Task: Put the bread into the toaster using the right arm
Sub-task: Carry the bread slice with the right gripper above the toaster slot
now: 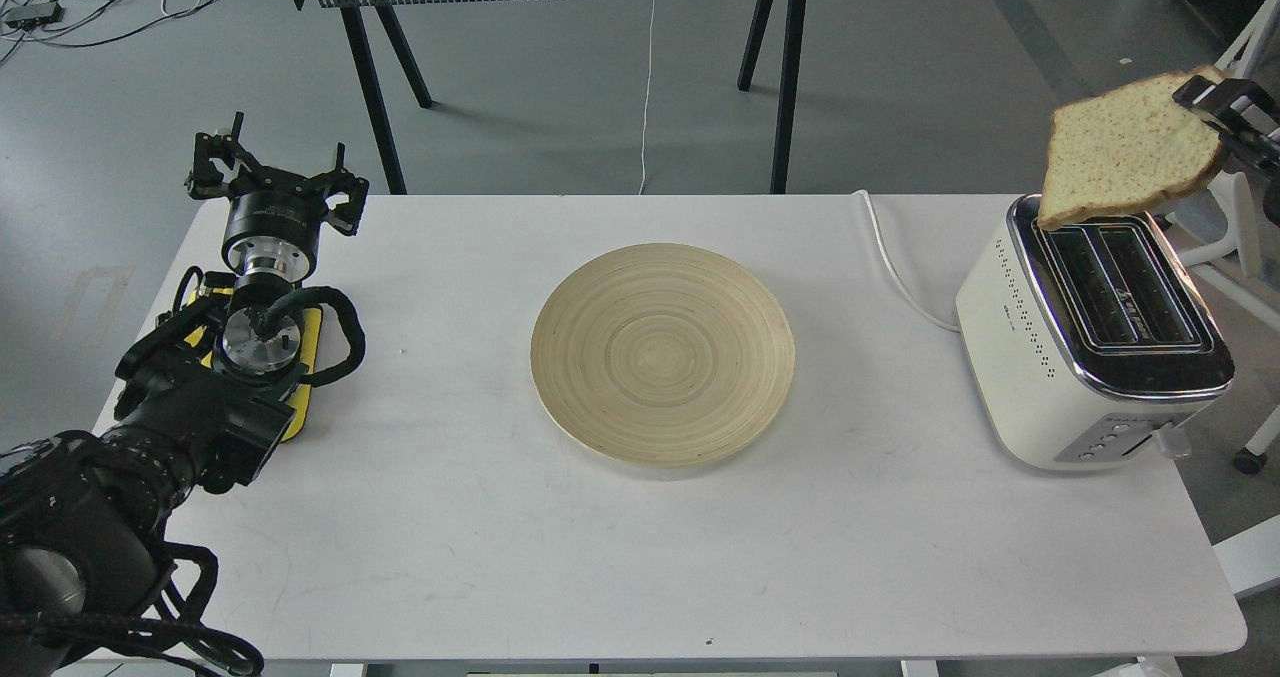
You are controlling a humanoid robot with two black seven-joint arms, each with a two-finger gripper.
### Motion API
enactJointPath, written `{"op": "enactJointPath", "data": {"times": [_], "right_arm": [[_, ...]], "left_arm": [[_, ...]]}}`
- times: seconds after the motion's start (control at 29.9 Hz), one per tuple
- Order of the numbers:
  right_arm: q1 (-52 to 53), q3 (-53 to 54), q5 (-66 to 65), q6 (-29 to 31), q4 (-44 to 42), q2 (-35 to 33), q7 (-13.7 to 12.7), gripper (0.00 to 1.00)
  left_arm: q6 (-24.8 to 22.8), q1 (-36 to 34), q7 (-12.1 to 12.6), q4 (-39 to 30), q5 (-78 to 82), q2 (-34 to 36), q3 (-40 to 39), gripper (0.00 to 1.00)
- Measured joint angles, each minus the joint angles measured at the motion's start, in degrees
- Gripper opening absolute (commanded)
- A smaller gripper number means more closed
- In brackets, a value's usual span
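Above the far end of the toaster (pixel 1090 332), we are holding the bread (pixel 1125 152) by its upper corner, our right claw (pixel 1215 107) clamped on it. We are judging the slice light, soft and tearable, so pinching gently near the crust seems wisest.

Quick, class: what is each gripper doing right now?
Left gripper: open, holding nothing.
Right gripper: shut on the bread slice, above the toaster.

A round wooden plate (pixel 662 355) sits mid-table on the white table (pixel 800 557).
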Motion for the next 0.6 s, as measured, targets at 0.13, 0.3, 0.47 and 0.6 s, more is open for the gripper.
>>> {"op": "enactJointPath", "data": {"times": [0.13,0.3,0.47,0.6], "right_arm": [[0.0,-0.82,-0.7,1.13,1.16,-4.01,-0.05,0.04],[-0.73,-1.07,-2.97,3.35,1.29,-7.55,-0.05,0.04],[-2.03,-1.53,-4.56,3.99,1.01,-7.7,-0.05,0.04],[-2.66,-2.4,-5.08,4.05,0.66,-7.26,-0.06,0.04]], "left_arm": [[0.0,0.0,0.0,0.0,0.0,0.0,0.0,1.0],[0.0,0.0,0.0,0.0,0.0,0.0,0.0,1.0],[0.0,0.0,0.0,0.0,0.0,0.0,0.0,1.0],[0.0,0.0,0.0,0.0,0.0,0.0,0.0,1.0]]}}
